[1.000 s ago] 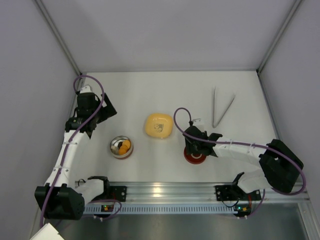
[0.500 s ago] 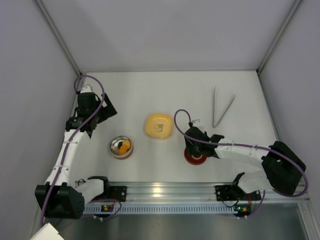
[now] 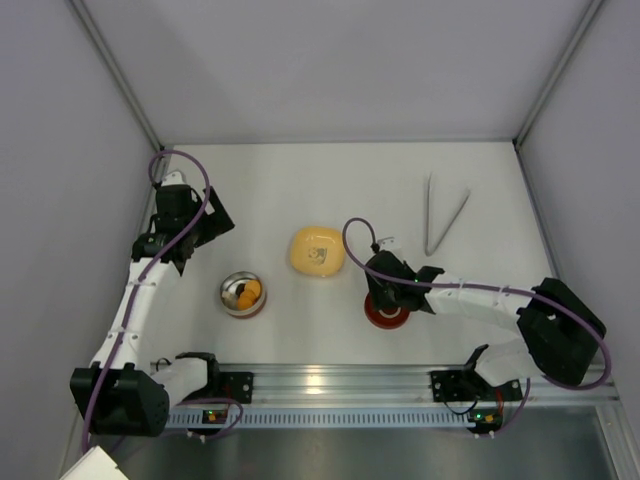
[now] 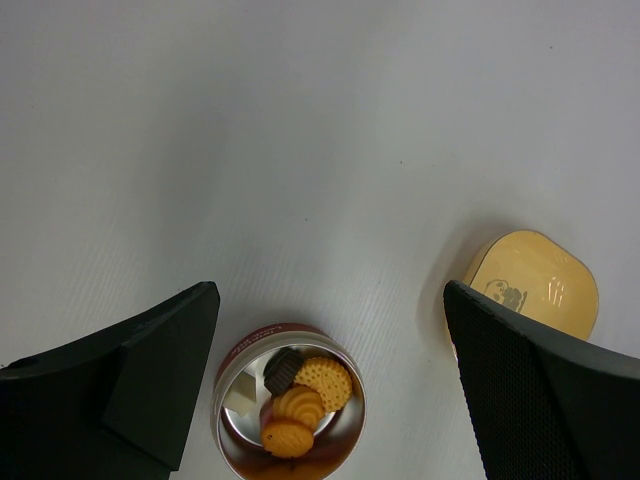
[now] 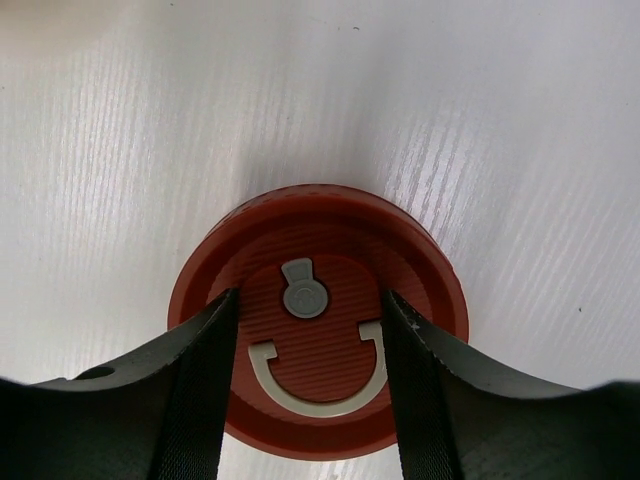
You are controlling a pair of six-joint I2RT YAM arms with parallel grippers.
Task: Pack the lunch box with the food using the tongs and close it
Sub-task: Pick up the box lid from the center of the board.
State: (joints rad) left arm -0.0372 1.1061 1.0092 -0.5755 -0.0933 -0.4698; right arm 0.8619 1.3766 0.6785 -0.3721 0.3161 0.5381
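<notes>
The lunch box (image 3: 242, 294), a round silver tin with a red band, stands open at the left. In it lies the food (image 4: 300, 395): orange biscuits and a dark brown piece. My left gripper (image 4: 330, 300) hovers above and behind the lunch box (image 4: 290, 405), open and empty. The tongs (image 3: 440, 215) lie loose at the back right. My right gripper (image 5: 310, 300) is down on the red lid (image 5: 318, 350), its fingers pressed against both sides of the lid's raised middle. The lid (image 3: 386, 313) lies flat on the table.
A yellow rounded-square dish (image 3: 318, 250) sits between the lunch box and the lid, and shows at the right of the left wrist view (image 4: 535, 280). Grey walls close in the table on three sides. The aluminium rail (image 3: 330, 385) runs along the near edge.
My right gripper has narrowed its jaws onto the lid's raised middle and shifted slightly left. The left arm, lunch box and tongs have not moved.
</notes>
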